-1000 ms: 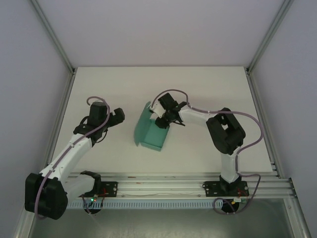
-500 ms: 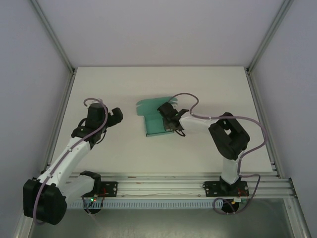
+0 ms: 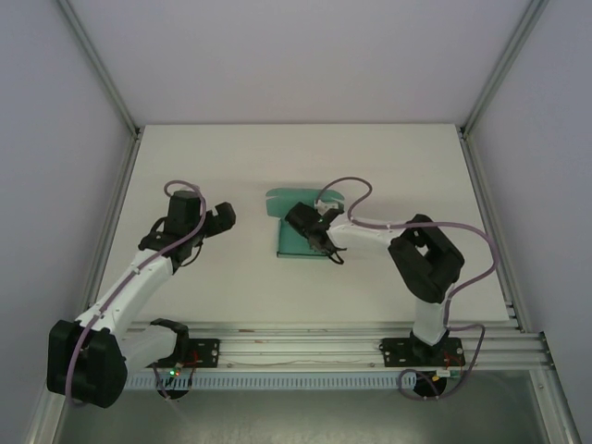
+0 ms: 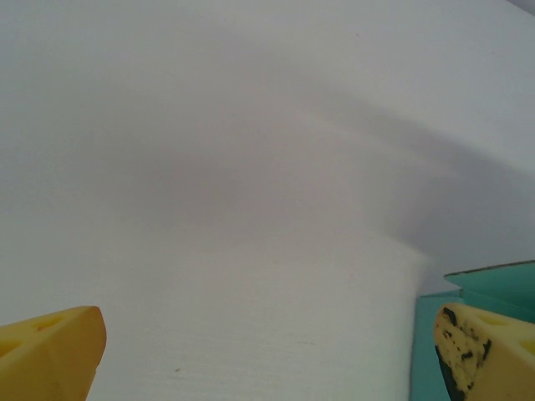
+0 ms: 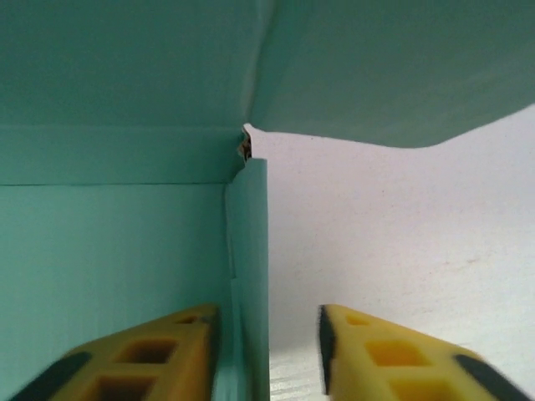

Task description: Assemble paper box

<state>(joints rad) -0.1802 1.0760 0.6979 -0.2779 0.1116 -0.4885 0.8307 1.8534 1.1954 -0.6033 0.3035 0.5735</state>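
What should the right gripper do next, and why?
Probably close the right gripper on the side wall of the box. In the right wrist view its open fingers straddle that upright wall, with a gap on one side. The left gripper is open, left of the box.

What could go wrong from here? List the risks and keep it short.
1. The right fingers straddle a thin upright wall of the paper box, with a gap on one side; closing could crease or bend it.
2. The left fingers are open and apart from the box, so nothing steadies it; a push may slide it across the table.
3. The curved flap beyond the right fingers might snag.
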